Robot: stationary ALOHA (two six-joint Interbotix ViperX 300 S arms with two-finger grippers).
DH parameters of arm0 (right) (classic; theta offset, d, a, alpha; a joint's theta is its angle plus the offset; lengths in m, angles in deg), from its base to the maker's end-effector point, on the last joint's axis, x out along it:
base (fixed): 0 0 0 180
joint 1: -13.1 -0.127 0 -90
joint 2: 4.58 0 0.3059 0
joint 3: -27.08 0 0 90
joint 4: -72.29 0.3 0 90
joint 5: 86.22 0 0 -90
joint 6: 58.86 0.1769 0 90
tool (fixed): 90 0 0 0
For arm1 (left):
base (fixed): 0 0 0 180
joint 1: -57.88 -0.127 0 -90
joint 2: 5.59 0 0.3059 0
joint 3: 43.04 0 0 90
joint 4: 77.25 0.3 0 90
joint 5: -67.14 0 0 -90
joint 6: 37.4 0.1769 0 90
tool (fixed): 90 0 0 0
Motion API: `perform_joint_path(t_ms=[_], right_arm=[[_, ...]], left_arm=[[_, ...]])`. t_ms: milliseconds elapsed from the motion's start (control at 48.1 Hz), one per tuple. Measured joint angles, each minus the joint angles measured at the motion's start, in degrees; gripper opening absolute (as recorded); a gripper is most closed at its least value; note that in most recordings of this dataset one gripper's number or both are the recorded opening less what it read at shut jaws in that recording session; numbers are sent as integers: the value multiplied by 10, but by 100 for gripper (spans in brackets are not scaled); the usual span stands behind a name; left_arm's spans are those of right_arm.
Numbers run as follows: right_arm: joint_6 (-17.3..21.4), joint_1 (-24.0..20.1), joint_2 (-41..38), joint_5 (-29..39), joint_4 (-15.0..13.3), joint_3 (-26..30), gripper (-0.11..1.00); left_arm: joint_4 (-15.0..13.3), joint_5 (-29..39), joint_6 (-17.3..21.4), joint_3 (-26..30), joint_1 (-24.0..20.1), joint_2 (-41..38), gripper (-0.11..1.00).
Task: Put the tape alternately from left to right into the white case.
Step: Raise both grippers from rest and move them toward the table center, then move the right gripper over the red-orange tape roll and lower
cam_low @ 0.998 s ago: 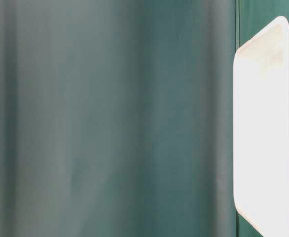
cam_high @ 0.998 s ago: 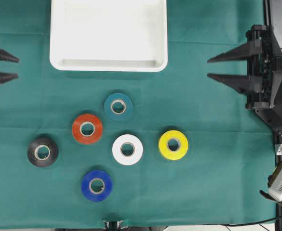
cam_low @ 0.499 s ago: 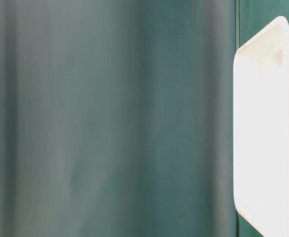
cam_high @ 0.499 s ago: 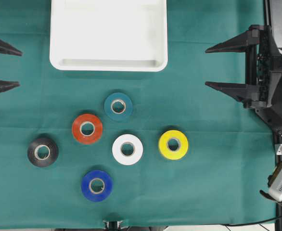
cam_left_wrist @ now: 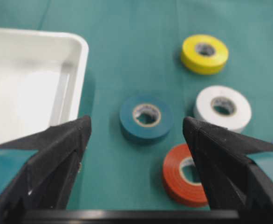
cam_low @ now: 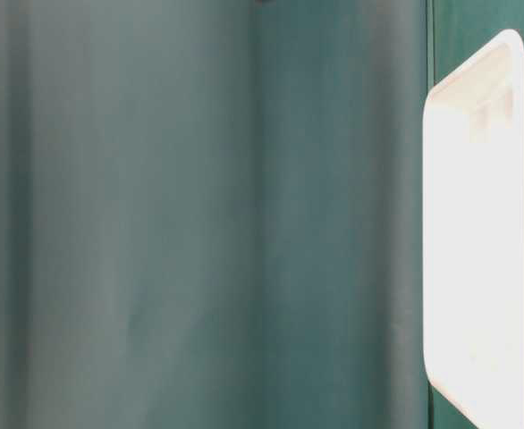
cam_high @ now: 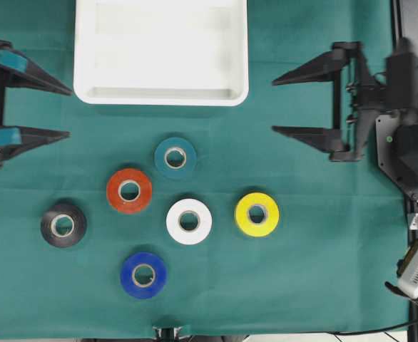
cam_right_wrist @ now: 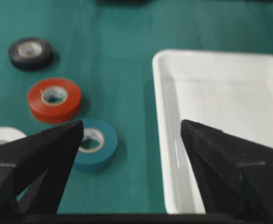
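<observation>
I see both arms over the green cloth [cam_high: 323, 271], nothing held by either.

Left gripper [cam_high: 65, 112]: jaws spread wide, empty, tips pointing toward the middle of the table. From its wrist camera the teal roll [cam_left_wrist: 146, 117] sits straight ahead between the two fingers, the red roll [cam_left_wrist: 185, 174] just inside the right-hand finger, the white roll [cam_left_wrist: 222, 108] and yellow roll [cam_left_wrist: 204, 53] farther out ahead and to the right. The white case [cam_left_wrist: 78, 70] lies ahead on its left side, with nothing in the part I can see.

Right gripper [cam_high: 274, 105]: jaws also spread wide, empty, tips facing the left gripper across the table. In its wrist view the case fills the right side ahead, with the teal roll just beyond its left-hand finger; red beyond that, and the black roll [cam_right_wrist: 30, 52] farthest off.

Overhead: all six rolls lie flat on the cloth, apart from one another, on the near side of the case. The yellow roll is farthest from the left gripper, the black roll from the right. The case rim sits between the two sets of fingertips, slightly beyond them.

Table-level view: cloth and much of the case.
</observation>
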Motion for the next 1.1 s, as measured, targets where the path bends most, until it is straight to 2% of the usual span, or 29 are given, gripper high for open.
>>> perform_joint_path(t_ms=[249, 540, 748, 1101], right_arm=[[0, 0, -91, 30, 0, 48, 81], [0, 0, -187, 33, -1, 101, 81], [0, 0, -221, 33, -4, 118, 81], [0, 0, -223, 33, -4, 117, 81]], left_arm=[[0, 47, 0, 38, 0, -65, 92], [1, 54, 0, 55, 0, -120, 92], [0, 60, 0, 62, 0, -146, 92], [0, 68, 1, 66, 0, -147, 92]])
